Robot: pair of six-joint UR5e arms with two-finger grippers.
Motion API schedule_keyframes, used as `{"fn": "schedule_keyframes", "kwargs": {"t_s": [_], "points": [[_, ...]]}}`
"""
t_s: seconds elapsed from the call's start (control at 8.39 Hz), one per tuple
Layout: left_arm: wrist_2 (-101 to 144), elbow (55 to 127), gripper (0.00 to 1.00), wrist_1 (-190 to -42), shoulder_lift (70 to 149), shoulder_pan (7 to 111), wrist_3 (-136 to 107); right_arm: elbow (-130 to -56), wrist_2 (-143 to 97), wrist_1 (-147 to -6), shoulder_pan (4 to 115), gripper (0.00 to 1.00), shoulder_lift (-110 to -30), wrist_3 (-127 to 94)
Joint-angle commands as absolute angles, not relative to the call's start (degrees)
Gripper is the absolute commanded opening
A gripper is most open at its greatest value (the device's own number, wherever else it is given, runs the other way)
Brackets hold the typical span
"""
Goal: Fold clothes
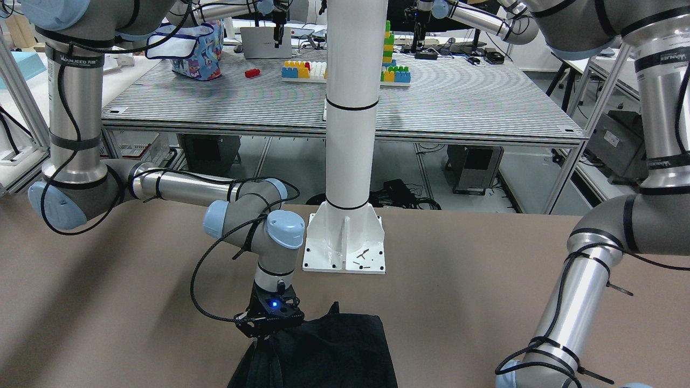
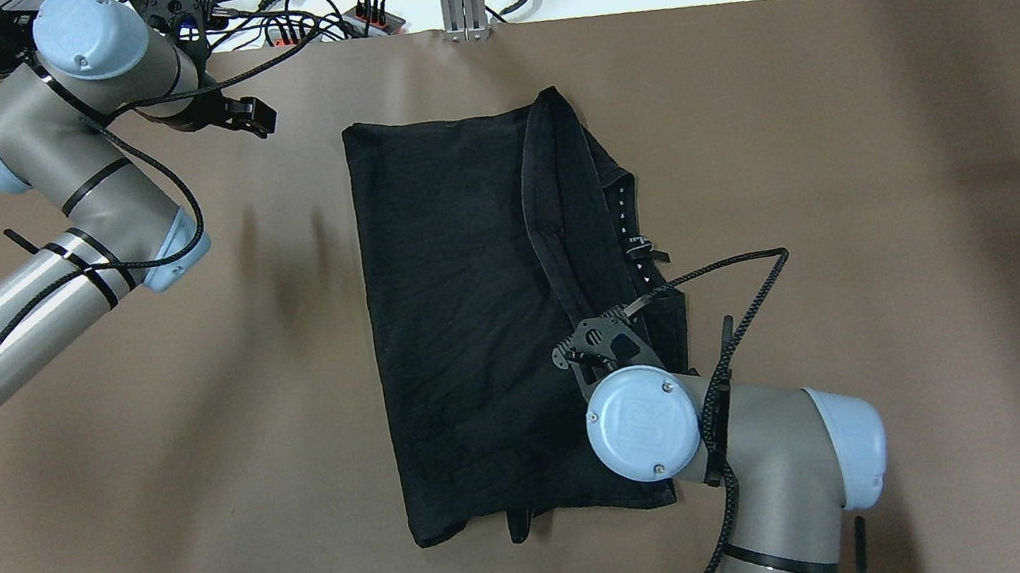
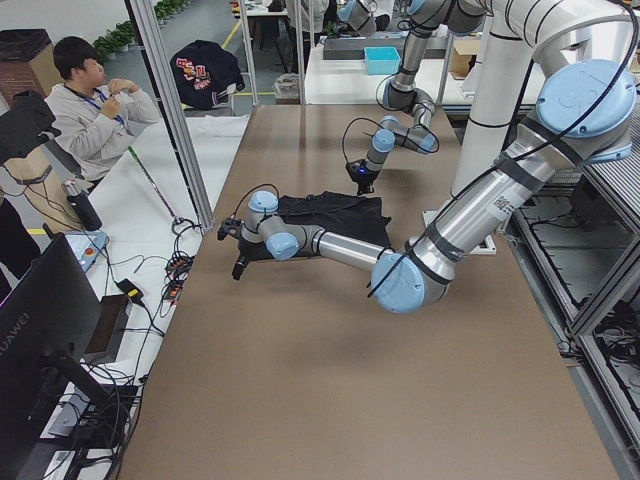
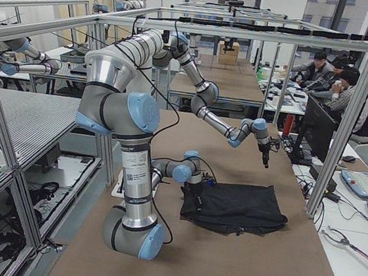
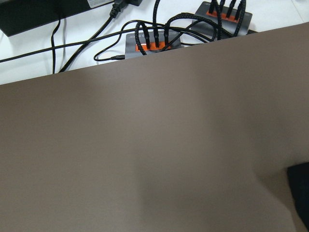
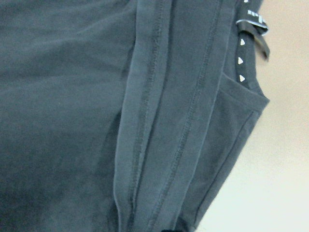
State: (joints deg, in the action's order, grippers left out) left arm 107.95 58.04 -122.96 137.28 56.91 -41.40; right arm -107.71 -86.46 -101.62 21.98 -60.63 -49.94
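In the front-facing view the right arm reaches in low. Its forearm lies level and its wrist turns straight down, so the right end effector (image 1: 265,335) meets the clothes (image 1: 334,350) at the side edge. Its fingers are lost against the dark fabric, so I cannot tell whether they pinch it. The one dark piece lies on the tabletop (image 1: 485,302) just in front of the white pillar (image 1: 351,108), apart from its base plate (image 1: 345,253). The left arm's forearm slants down out of the frame.

From overhead, both arms show. The left end effector (image 2: 242,116) hangs over bare tabletop near the far edge, well apart from the clothes. Whether it is spread or pressed together cannot be told. The right wrist covers the garment's right side, where a long folded ridge runs. Open tabletop lies on every side of the fabric.

The exterior left view shows the near arm stretched low, its end effector close to the tabletop's long edge. The far arm stands over the clothes. One person (image 3: 95,110) sits beyond the frame post.

In the exterior right view the near arm bends down to the garment's near edge. The far arm's end effector points down above the tabletop beyond the garment.

The left wrist view shows bare tabletop, its edge, two power strips (image 5: 152,43) with cables, and a dark corner of fabric at the lower right.

In the right wrist view fabric fills most of the frame: a stitched fold band, a strap (image 6: 253,29) and three small studs (image 6: 240,63). No fingers are visible.
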Motion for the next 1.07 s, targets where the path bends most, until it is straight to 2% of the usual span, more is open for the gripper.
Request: {"fn": "schedule_keyframes", "kwargs": {"t_s": [0.0,0.24,0.36,0.48,0.6,0.71,0.95], "points": [[107.9,58.1,1.00,-123.0,137.3,57.0,-41.4,-114.4,-86.5,-101.3,20.4,0.00,-67.3,-53.8],[107.9,58.1,1.00,-123.0,137.3,56.9,-41.5,-116.4,-84.8,-101.3,15.4,0.00,-68.9,-68.5],[107.9,58.0,1.00,-123.0,137.3,57.0,-41.4,-117.3,-85.4,-101.4,15.4,0.00,-68.2,-68.4],[107.9,58.1,1.00,-123.0,137.3,57.0,-41.5,-116.3,-85.3,-101.8,15.9,0.27,-65.5,-66.1],[108.0,58.1,1.00,-123.0,137.3,56.9,-41.5,-115.5,-85.5,-101.6,16.8,0.79,-64.3,-61.3],[108.0,58.1,1.00,-123.0,137.3,56.9,-41.6,-115.4,-85.5,-101.6,18.3,0.91,-63.9,-59.7],[108.0,58.1,1.00,-123.0,137.3,57.0,-41.6,-109.9,-85.4,-101.4,19.0,0.87,-59.9,-59.2]]}}
